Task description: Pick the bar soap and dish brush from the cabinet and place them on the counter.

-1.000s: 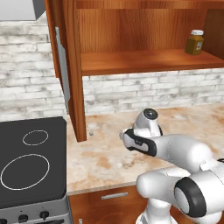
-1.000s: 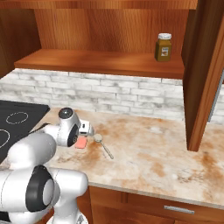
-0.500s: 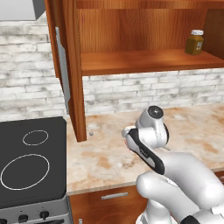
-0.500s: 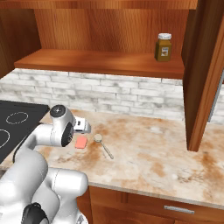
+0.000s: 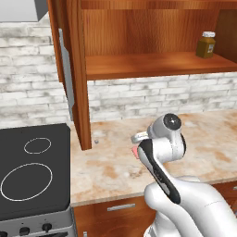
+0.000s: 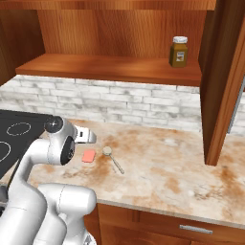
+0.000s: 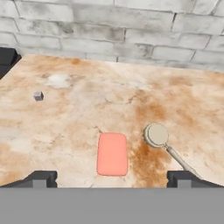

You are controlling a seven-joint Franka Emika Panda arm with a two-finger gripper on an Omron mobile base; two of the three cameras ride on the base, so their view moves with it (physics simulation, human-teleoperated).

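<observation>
The gripper (image 7: 112, 178) was spread wide, holding nothing. The soap (image 7: 112, 154) lay flat on the counter (image 7: 61, 131), clear of the fingertips (image 7: 41, 178), with the brush (image 7: 156, 134) just beside it

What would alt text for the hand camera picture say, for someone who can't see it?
A pink bar soap lies flat on the blotchy tan counter beside a round-headed dish brush, clear of the open gripper tips. A pale brick wall runs behind.
</observation>
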